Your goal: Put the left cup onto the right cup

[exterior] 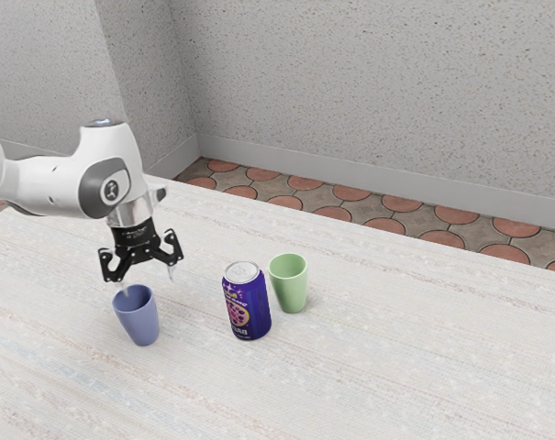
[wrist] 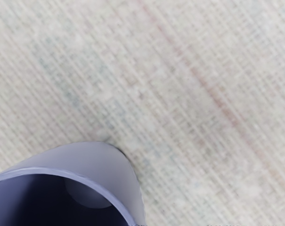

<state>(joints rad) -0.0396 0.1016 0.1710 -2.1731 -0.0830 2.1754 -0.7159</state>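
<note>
While your gripper (exterior: 146, 280) hangs over the blue cup (exterior: 137, 314), its fingers (exterior: 115, 266) are spread wide and grip nothing. You've got the purple can (exterior: 247, 301) standing upright on the worktop (exterior: 396, 367), so take that as your marker. The blue cup stands upright, mouth up, on the can's side toward the exterior view's left, well apart from it. The green cup (exterior: 288, 282) is upright just beside the can on its other side, a touch farther back toward the wall, with a narrow gap between the two.

Now look at those fingers. The one farther from the can drops down to the blue cup's rim. It may be touching there, though from this angle you can't be sure. The one nearer the can sits higher, above the stretch of worktop between blue cup and can, clear of the cup. The hand points straight down.

In the wrist view the blue cup (wrist: 93, 165) is close under the hand, its open mouth and dark inside turned up to the camera, its base on the pale woven worktop (wrist: 189, 84). Both cups stand on the worktop, the blue one not yet on the green one.
</note>
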